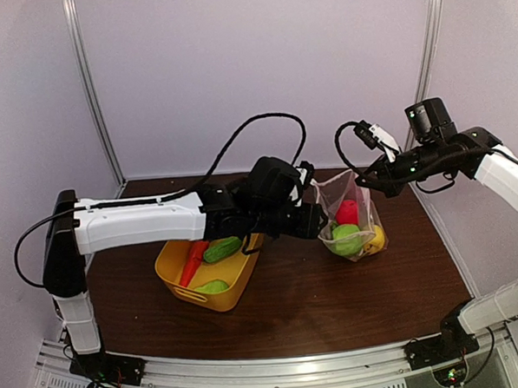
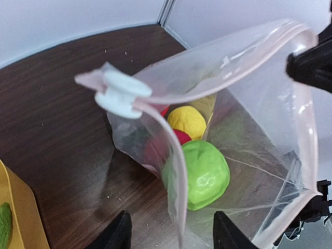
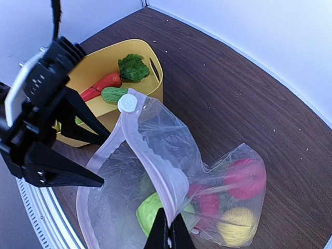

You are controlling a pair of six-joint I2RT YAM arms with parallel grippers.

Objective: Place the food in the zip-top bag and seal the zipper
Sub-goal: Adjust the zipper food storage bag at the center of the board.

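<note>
right jaws pinch zipper (image 3: 148,161), forearm (image 1: 439,154) reaching leftward.

A yellow plastic tub (image 1: 214,299) stands on a dark brown, wood-grained table (image 1: 334,303), left of the middle and nearer the front edge than the back. The tub has rounded corners, smooth walls and a narrow handle slot (image 3: 155,68) cut through one end just under the rim. In the left wrist view only one corner of the tub (image 2: 18,207) shows, at the lower left. Small pale specks (image 3: 238,95) lie scattered over the table top. Plain white walls (image 1: 252,64) close in the table at the back and both sides, with thin metal strips (image 1: 93,90) running up the two back corners. A ribbed silver rail (image 1: 277,371) runs along the near edge.
</note>
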